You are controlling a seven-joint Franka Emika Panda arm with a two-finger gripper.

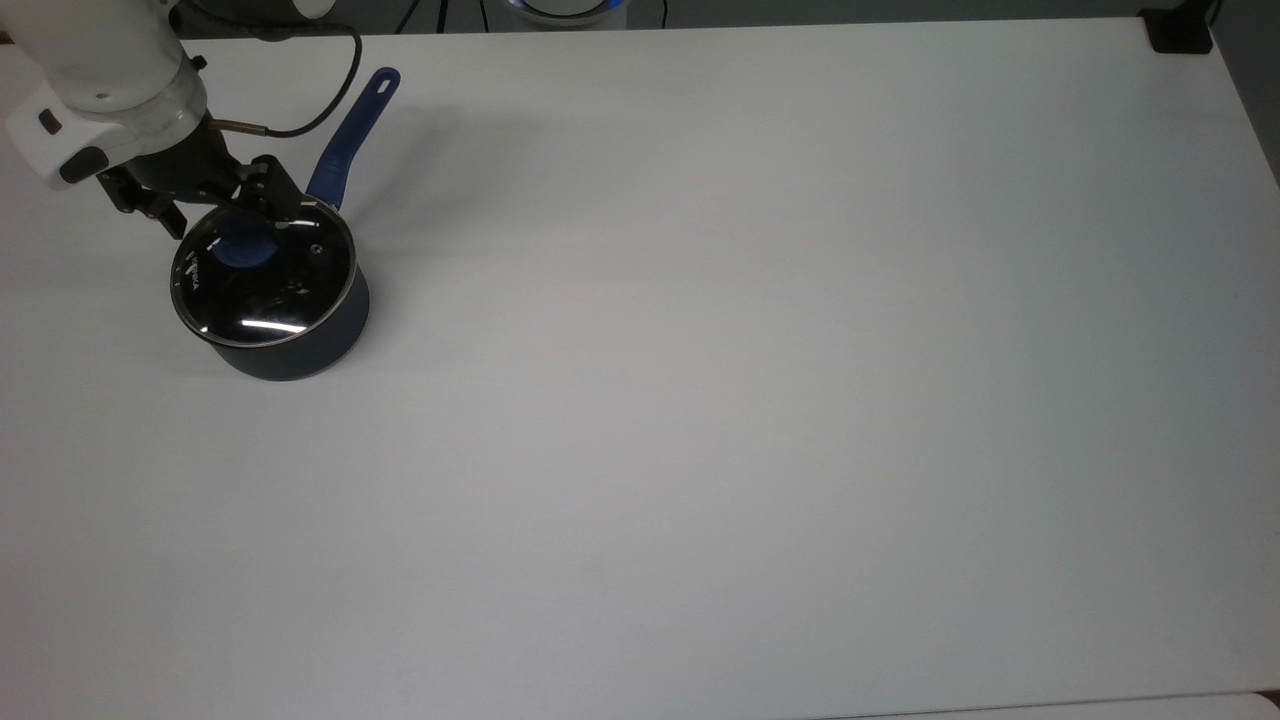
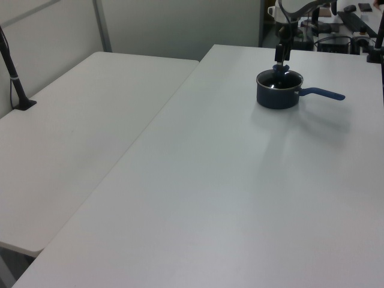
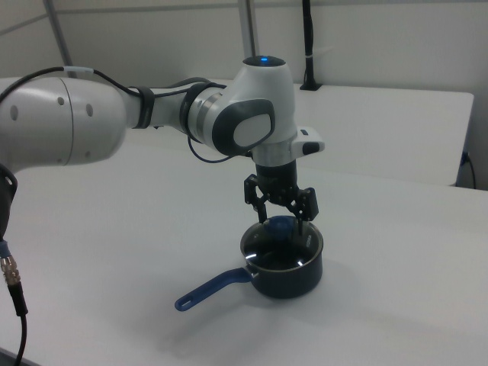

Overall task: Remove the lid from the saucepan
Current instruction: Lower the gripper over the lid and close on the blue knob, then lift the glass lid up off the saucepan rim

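The saucepan [image 1: 300,355] is a small dark navy pot at the top view's left, with its long blue handle [image 1: 350,135] pointing up and to the right. The glass lid [image 1: 275,295] sits on it, its blue knob [image 1: 243,252] partly under my gripper [image 1: 232,228]. The gripper is open and hangs low over the lid, one finger on each side of the knob. In the right view the gripper [image 3: 282,221] straddles the knob [image 3: 280,226] above the lid [image 3: 280,252] and saucepan [image 3: 293,278]. The left view has the saucepan [image 2: 278,96] far off with the gripper [image 2: 281,65] above it.
The pot stands on a wide white table [image 1: 700,400]. A black cable [image 1: 310,110] loops from the arm near the handle. A black clamp [image 1: 1180,35] sits at the top view's far right corner. A second white table [image 2: 72,138] adjoins in the left view.
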